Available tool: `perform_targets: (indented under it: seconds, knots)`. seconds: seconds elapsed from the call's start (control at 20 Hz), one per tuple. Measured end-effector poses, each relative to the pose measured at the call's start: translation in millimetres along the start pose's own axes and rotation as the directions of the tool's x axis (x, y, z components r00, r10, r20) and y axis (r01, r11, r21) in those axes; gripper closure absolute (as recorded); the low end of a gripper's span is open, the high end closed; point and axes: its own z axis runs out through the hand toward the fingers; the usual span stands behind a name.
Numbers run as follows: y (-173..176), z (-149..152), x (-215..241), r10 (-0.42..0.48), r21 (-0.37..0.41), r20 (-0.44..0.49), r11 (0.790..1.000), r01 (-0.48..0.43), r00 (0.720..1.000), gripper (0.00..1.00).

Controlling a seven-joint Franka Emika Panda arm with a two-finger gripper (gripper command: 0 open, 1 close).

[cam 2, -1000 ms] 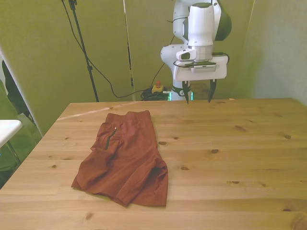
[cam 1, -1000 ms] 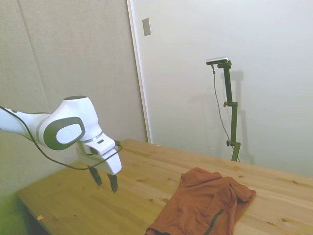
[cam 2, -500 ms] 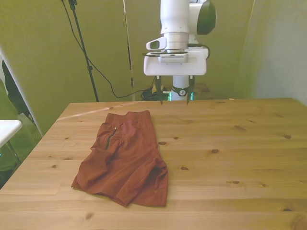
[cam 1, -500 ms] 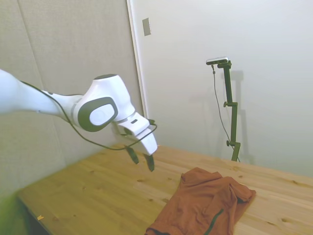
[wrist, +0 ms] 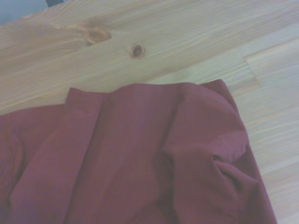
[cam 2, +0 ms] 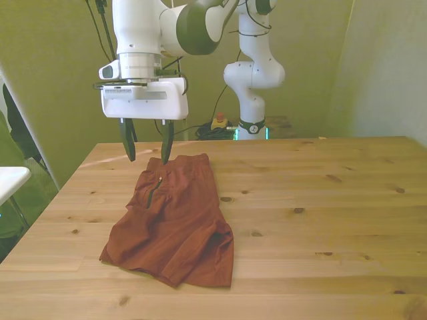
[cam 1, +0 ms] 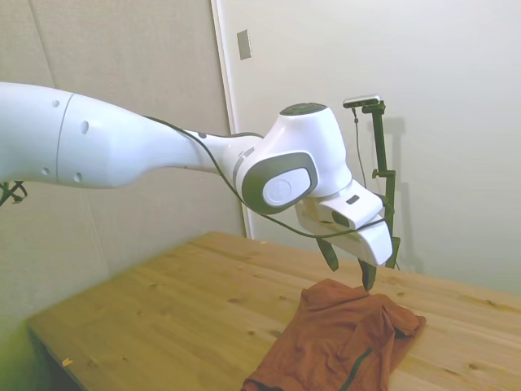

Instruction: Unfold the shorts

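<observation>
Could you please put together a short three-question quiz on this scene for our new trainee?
1. True or false: the gripper is shut on the shorts.
2. In the front view, the shorts lie toward which side of the table: (a) left, (b) right, (c) dead centre?
3. Which half of the shorts does the gripper hang over, far or near?

Key: 1. False; the fingers are open, above the fabric. 2. (a). 3. The near half, away from the robot's base.

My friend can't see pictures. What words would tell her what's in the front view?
A white robot arm's gripper, fingers open, hangs well above the near half of rust-orange shorts that lie folded on a wooden table. The shorts sit toward the front view's left, and nothing is gripped yet.
</observation>
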Motion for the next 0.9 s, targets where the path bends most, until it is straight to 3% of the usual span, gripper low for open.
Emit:
perform_targets:
  seconds: [0.2,0.6,0.9]
  knots:
    - [-2,5,5,0.016,0.015,-0.013,1.0,-0.015,1.0,0.0]
    - [20,65,43,0.153,0.061,-0.057,0.987,-0.15,0.987,0.0]
    - [12,103,58,0.206,0.064,-0.046,0.977,-0.202,0.978,0.0]
